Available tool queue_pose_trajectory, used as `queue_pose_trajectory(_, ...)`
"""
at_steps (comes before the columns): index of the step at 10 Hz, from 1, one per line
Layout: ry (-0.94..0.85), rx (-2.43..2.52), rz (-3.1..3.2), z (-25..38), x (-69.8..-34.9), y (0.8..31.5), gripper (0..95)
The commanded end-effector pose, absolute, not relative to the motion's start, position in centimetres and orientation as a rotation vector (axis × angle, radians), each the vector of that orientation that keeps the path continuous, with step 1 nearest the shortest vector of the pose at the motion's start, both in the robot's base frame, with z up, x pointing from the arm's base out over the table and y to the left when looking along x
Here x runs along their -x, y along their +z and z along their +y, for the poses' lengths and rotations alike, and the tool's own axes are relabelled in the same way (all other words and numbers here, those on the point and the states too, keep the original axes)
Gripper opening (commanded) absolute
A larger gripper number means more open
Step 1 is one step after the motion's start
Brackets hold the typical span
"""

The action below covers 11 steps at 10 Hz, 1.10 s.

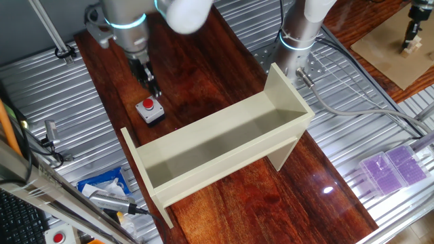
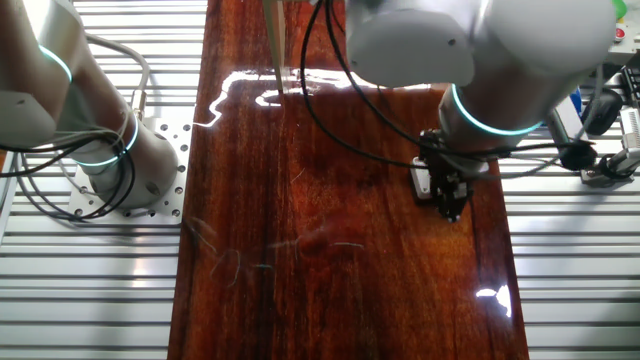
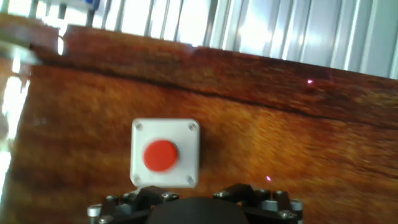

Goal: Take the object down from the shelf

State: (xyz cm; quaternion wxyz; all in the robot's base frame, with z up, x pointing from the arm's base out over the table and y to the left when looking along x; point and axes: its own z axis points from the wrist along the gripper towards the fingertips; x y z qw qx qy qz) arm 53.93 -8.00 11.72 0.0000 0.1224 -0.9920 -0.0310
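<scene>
The object (image 1: 150, 110), a small grey box with a black base and a red button, stands on the dark wooden tabletop (image 1: 203, 61) behind the shelf's left end. In the hand view the object (image 3: 165, 154) lies just ahead of the gripper, left of centre. The cream trough-shaped shelf (image 1: 224, 146) stands across the board and holds nothing. My gripper (image 1: 152, 88) hangs just above and behind the box, not touching it, and its jaws look open and empty. It also shows in the other fixed view (image 2: 450, 198).
A second arm's base (image 1: 298, 41) stands behind the shelf's right end. A blue packet (image 1: 105, 184) and a pale red-buttoned box (image 1: 57, 237) lie at the front left. Purple boxes (image 1: 393, 169) sit at the right. Ribbed metal (image 1: 54, 122) flanks the board.
</scene>
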Motion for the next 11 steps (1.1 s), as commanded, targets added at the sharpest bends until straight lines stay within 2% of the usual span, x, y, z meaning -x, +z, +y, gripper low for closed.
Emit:
queue_pose_trajectory(1, -0.098, -0.392, -3.103, -8.3, -53.7, 11.9, 0.0)
queue_pose_trajectory(7, -0.074, -0.397, -3.090, -9.5, -53.5, 11.6, 0.0)
queue_pose_trajectory(11, -0.071, -0.582, -3.072, -12.4, -54.0, 8.0, 0.0)
